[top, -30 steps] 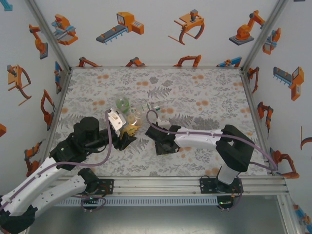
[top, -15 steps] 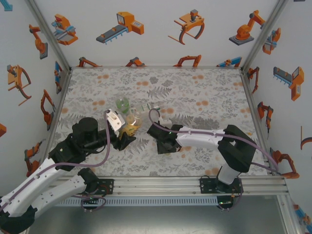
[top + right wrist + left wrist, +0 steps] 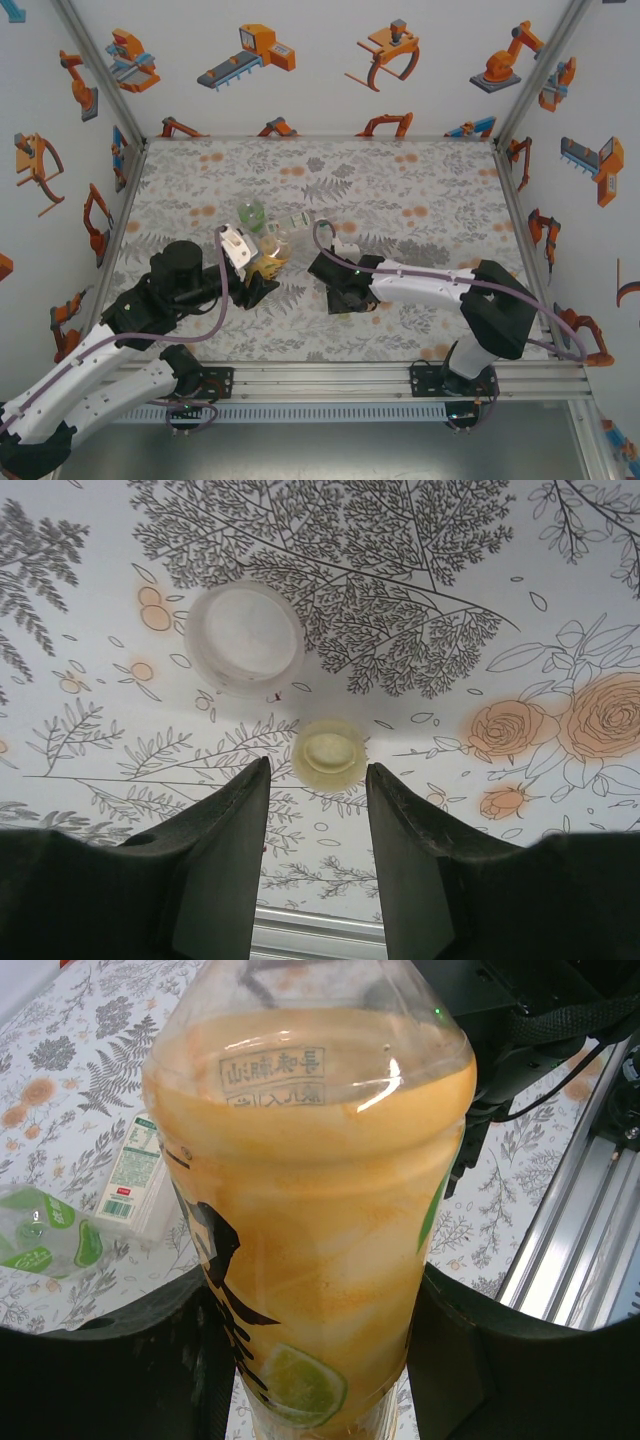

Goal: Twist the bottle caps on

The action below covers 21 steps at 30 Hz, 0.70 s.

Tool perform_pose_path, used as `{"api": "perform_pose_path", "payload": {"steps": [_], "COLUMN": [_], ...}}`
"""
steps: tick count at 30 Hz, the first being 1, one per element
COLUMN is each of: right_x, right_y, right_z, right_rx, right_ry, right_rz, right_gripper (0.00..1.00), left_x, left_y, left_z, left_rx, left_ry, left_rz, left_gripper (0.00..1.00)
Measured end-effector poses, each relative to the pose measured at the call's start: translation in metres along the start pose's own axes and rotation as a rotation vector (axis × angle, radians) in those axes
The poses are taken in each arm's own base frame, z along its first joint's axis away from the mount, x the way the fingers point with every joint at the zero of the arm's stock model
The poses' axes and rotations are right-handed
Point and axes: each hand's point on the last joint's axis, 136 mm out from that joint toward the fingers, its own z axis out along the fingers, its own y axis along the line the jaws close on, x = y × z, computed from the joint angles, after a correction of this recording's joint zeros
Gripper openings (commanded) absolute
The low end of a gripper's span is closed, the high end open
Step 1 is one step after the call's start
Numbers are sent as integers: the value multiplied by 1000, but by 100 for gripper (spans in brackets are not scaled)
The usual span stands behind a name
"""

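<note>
Label first: the amber bottle (image 3: 310, 1220) carries bold black brush-stroke lettering down its side and a picture of a lime slice low on the front. Raised Chinese characters sit in a small frame on its shoulder. It looks cloudy orange inside, and the plastic is glossy.

The left gripper (image 3: 315, 1345) is clamped on that bottle, a dark finger (image 3: 130, 1370) pressed to each side. From above it sits left of centre on the floral table (image 3: 480, 560).

Three bottles in all. The clear bottle (image 3: 133, 1175) lies on its side beyond the amber one. Its white-and-green label has a small red mark and print too small to make out. The green bottle (image 3: 45, 1238) lies just beside it.

Over to the caps, and there are two, both open side up on the table right of the bottles. The large whitish cap (image 3: 243, 637) is round and shallow. The small yellowish cap (image 3: 329, 750) lies near it, slightly apart.

The right gripper (image 3: 317, 772) hangs low over the table with its jaws apart, gripping nothing. The small cap sits just past its fingertips, in line with the gap.
</note>
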Motion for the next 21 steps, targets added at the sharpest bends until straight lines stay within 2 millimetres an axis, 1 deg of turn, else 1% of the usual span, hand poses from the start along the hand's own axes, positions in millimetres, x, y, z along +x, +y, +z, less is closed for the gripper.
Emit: {"api": "perform_pose_path", "payload": {"steps": [16, 18, 21], "right_x": [0, 0, 0], "right_y": [1, 1, 1], "right_z": [2, 2, 2], "right_rx": [-6, -7, -7], "right_ry": [3, 3, 3], "right_rz": [10, 10, 10], "right_gripper": [42, 40, 40], "left_x": [0, 1, 2], "left_y": [0, 0, 0], "left_z": [0, 1, 2], "left_rx": [0, 0, 0], "left_ry": [1, 3, 8], "left_rz": [0, -1, -2], "left_gripper": [0, 0, 0]}}
